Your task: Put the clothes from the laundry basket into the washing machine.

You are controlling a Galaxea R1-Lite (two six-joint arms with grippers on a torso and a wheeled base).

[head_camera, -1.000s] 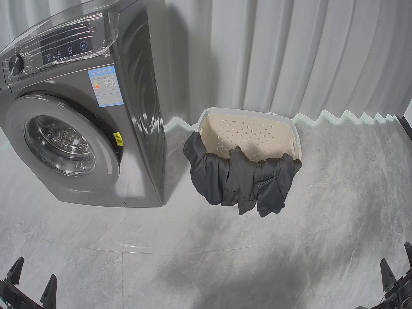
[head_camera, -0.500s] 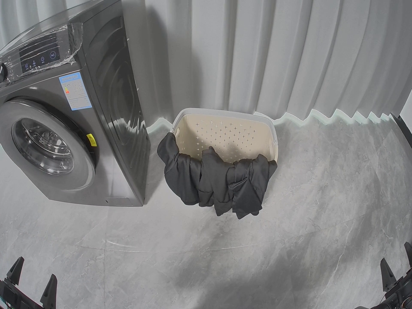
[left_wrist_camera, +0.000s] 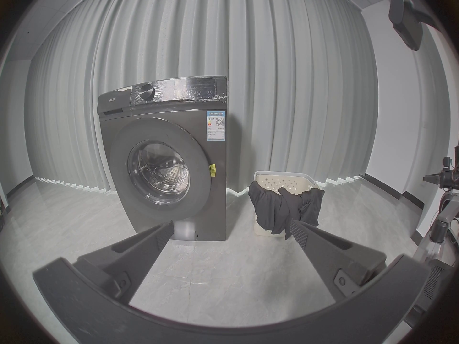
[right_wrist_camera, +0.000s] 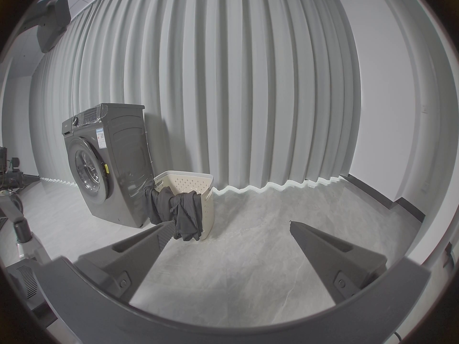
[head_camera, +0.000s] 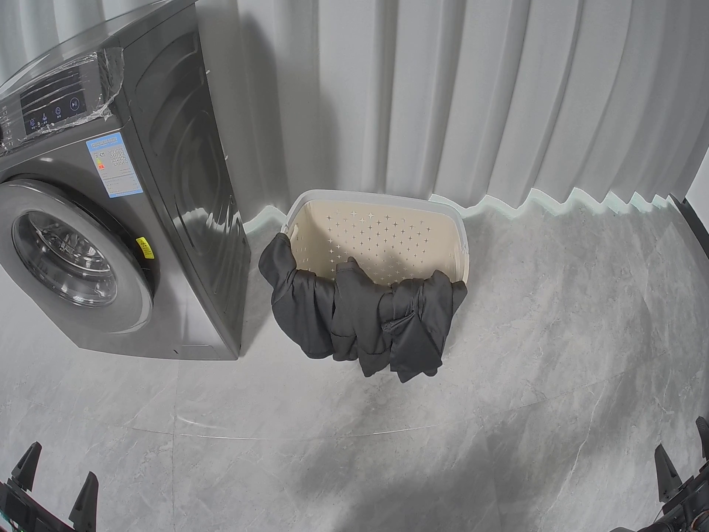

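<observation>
Approach step, by the look of it, with nothing picked up yet. Left gripper (head_camera: 61, 463) and right gripper (head_camera: 681, 437) low at the near edge of the floor, fingers spread apart and empty, well apart from the work.

To do it well: close in squarely on the laundry basket (head_camera: 377, 202). Come down on the bunched middle of the clothes (head_camera: 362, 315) rather than on a dangling end. Pinch deep into the folds to lift the whole bundle at once, then raise it clear of the rim before swinging toward the washing machine (head_camera: 177, 186). Mind the round door (head_camera: 70, 264): apparently shut, so likely needs opening first. Beware of a trailing end catching the rim and tipping the basket.

Clothes draped over the basket's near rim, on the floor just beside the machine and in front of the curtain (head_camera: 443, 75). Lying long along that rim, from the corner by the machine across to the other corner. Loose ends pointing down the outside wall toward the floor.
</observation>
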